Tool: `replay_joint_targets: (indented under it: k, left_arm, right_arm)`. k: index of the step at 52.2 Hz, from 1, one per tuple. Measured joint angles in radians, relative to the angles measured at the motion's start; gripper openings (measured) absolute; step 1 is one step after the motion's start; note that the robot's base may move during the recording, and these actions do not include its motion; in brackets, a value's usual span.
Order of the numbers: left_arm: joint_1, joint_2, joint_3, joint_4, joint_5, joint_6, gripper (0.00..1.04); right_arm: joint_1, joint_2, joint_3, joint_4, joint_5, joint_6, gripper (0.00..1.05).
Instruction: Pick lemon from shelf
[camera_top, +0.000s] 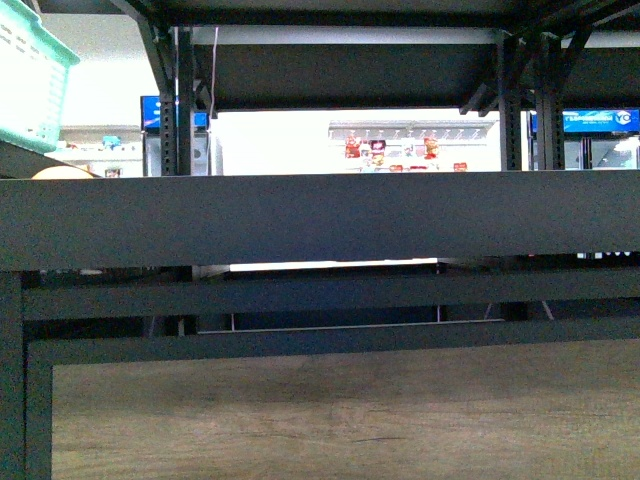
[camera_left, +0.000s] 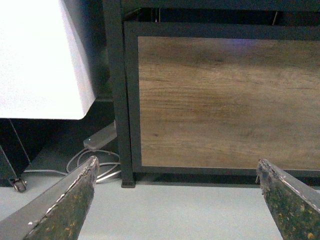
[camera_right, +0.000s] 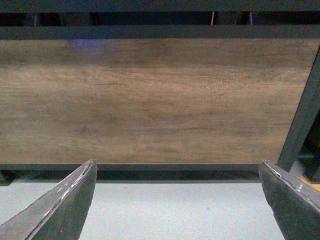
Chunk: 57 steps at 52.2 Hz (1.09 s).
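Observation:
The black shelf fills the front view, its middle deck's front lip (camera_top: 320, 220) running across the whole width, with the wood-grain lower panel (camera_top: 340, 410) below. No lemon is plainly in view. A pale orange rounded top (camera_top: 62, 172) peeks over the lip at far left, and I cannot tell what it is. Neither arm shows in the front view. My left gripper (camera_left: 176, 162) hangs open and empty low down, facing the panel (camera_left: 220, 100) near the shelf's left post (camera_left: 116, 90). My right gripper (camera_right: 177, 162) is also open and empty, before the panel (camera_right: 150, 100).
A teal basket (camera_top: 30, 70) sits on a deck at upper left. A white cabinet (camera_left: 40, 60) stands beside the shelf's post, with a power strip and cables (camera_left: 100, 137) on the floor. Grey floor (camera_right: 170, 210) lies under both grippers. An angled brace (camera_right: 302, 115) slants down beside the panel.

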Motion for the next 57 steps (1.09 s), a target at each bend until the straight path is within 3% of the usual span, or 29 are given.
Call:
replay_joint_targets:
  k: [57]
  left_arm:
    - [0.000,0.000,0.000,0.000,0.000,0.000,0.97]
  right_arm:
    - [0.000,0.000,0.000,0.000,0.002,0.000,0.97]
